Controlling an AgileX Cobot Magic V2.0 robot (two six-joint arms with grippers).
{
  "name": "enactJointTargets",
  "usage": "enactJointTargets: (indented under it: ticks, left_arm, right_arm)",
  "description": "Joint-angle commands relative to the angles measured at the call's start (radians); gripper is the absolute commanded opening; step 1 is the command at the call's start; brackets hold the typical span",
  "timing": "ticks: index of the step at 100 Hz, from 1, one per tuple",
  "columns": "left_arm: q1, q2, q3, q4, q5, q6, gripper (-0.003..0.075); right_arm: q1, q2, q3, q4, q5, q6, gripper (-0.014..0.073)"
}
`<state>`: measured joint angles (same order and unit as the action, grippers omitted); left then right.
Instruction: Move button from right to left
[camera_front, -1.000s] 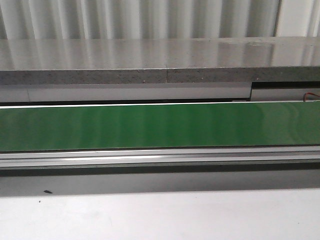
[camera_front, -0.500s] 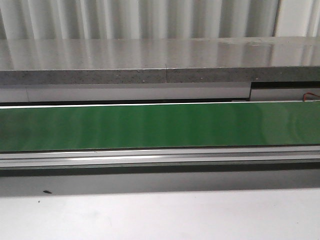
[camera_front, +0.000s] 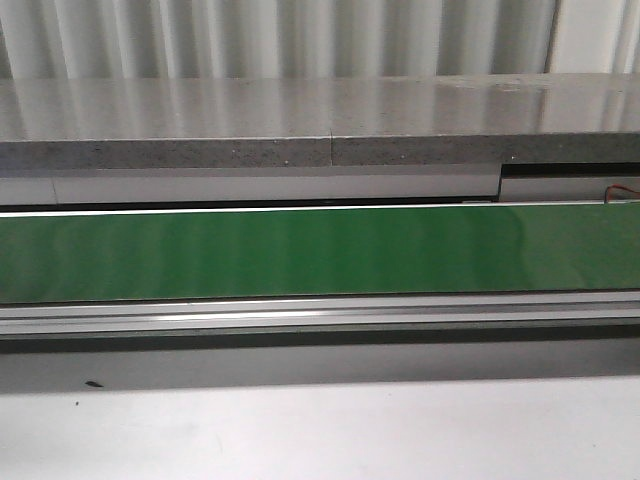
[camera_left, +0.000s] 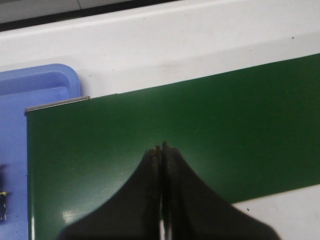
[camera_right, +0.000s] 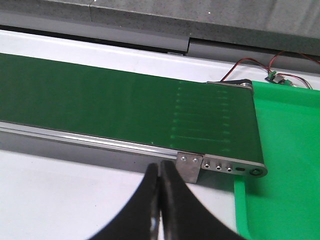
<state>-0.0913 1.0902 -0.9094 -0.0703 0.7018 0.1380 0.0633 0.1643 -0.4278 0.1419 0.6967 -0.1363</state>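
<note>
The button does not show as such in any view. The green belt (camera_front: 320, 250) runs across the front view with nothing on it, and neither gripper shows there. In the left wrist view my left gripper (camera_left: 161, 147) is shut and empty over the belt's left end (camera_left: 175, 135). In the right wrist view my right gripper (camera_right: 159, 164) is shut and empty over the white table, just in front of the belt's metal side rail (camera_right: 100, 142) near its right end. Nothing lies on the belt (camera_right: 125, 105) there.
A blue tray (camera_left: 30, 95) sits off the belt's left end, with a small dark part (camera_left: 2, 205) at its cut-off edge. A green tray (camera_right: 285, 150) sits off the right end, with red and black wires (camera_right: 265, 65) behind it. A grey ledge (camera_front: 320, 120) runs behind the belt.
</note>
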Motion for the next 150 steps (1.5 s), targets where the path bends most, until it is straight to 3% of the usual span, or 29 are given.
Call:
enactJointTargets:
  ticks: [1, 84, 115, 136, 150]
  left_arm:
    - [-0.012, -0.098, 0.031, -0.029, -0.094, -0.007, -0.0020]
    - [-0.012, -0.938, 0.541, -0.079, -0.299, -0.007, -0.0021]
    - [-0.012, -1.127, 0.673, -0.079, -0.409, -0.007, -0.0021]
    - [-0.010, -1.123, 0.741, -0.075, -0.507, -0.004, -0.0021]
    - [-0.010, -1.125, 0.810, 0.022, -0.553, -0.025, -0.0021]
  right_arm:
    - [0.000, 0.010, -0.023, -0.001, -0.074, -0.006, -0.0067]
    - [0.000, 0.010, -0.023, -0.001, -0.074, -0.006, -0.0067]
    - [0.000, 0.010, -0.023, -0.001, -0.074, -0.006, -0.0067]
    - [0.000, 0.010, -0.023, -0.001, -0.074, -0.006, -0.0067]
    - [0.000, 0.010, -0.023, -0.001, -0.074, -0.006, -0.0067]
